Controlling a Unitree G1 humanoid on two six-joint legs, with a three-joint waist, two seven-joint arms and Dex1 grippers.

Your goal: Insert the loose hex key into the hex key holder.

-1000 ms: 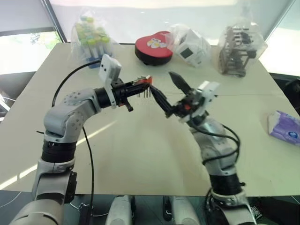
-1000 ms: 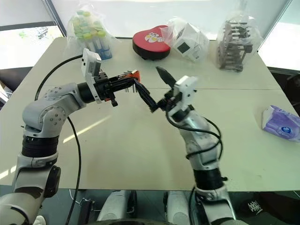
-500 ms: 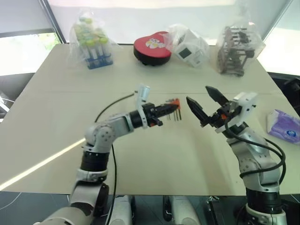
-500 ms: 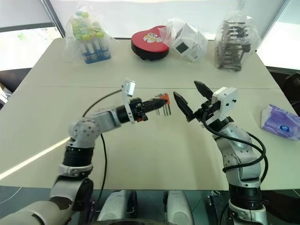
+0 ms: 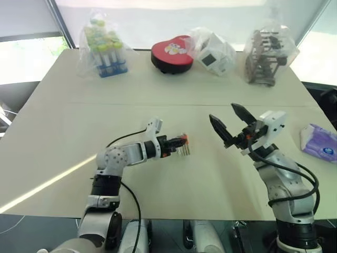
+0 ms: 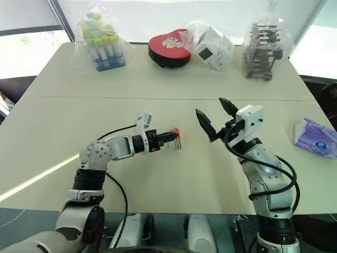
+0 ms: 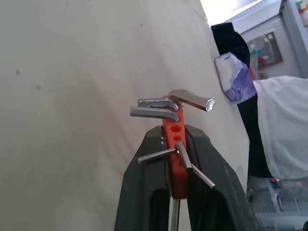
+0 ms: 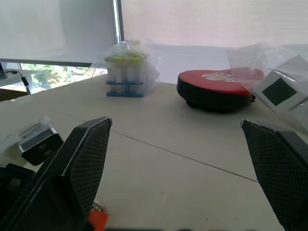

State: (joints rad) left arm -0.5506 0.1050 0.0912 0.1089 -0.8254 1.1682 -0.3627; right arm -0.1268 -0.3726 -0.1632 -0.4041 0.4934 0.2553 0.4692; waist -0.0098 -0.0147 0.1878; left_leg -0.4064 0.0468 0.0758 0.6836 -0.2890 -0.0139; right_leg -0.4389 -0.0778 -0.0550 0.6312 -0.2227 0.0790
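Beige table (image 5: 158, 105): left jaws grip hex key holder (image 5: 180, 139), right jaws spread empty.

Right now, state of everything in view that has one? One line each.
hex key holder: clamped between the left gripper's fingers, several keys seated in it, low over the table.
left gripper: shut on the holder.
right gripper: open, empty, raised off the table.
red heart-shaped box: lid on.
tube rack: upright, bagged.
tissue pack: lying flat near the table's right edge.

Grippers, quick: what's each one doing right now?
Left gripper: closed on the orange hex key holder, low over the table.
Right gripper: open wide, holding nothing.
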